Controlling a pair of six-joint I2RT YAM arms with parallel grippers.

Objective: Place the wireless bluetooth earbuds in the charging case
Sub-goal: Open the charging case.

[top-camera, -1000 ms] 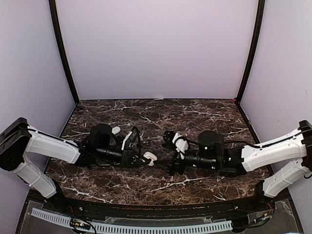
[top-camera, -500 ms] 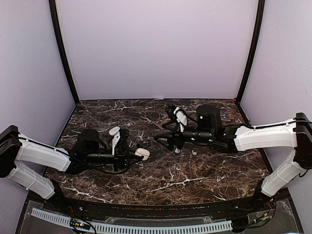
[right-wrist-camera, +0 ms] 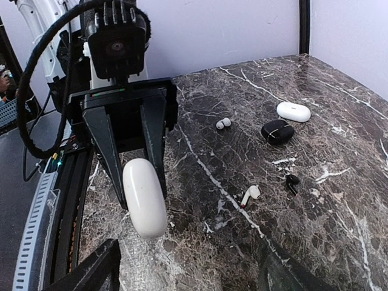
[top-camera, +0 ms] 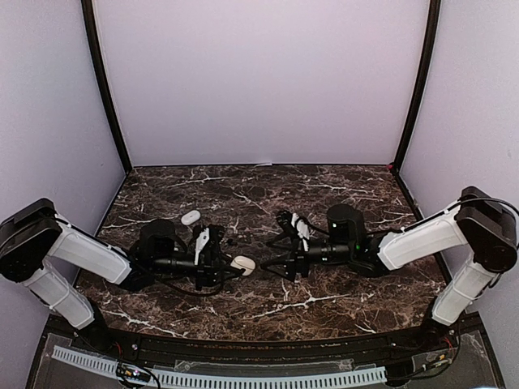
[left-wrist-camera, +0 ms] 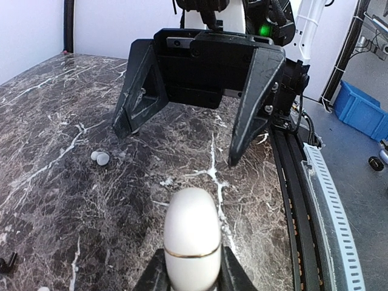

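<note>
the left gripper (left-wrist-camera: 193, 276) pinches the closed charging case (left-wrist-camera: 192, 230), and the right gripper (left-wrist-camera: 179, 145), fingers (left-wrist-camera: 254, 103) spread and empty just beyond the case, likely must open its lid next.

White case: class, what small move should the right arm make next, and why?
Probably ease the open right gripper forward onto the free end of the white case to open it. The left gripper holds it, closed, facing those jaws; the earbuds lie on the table.
</note>
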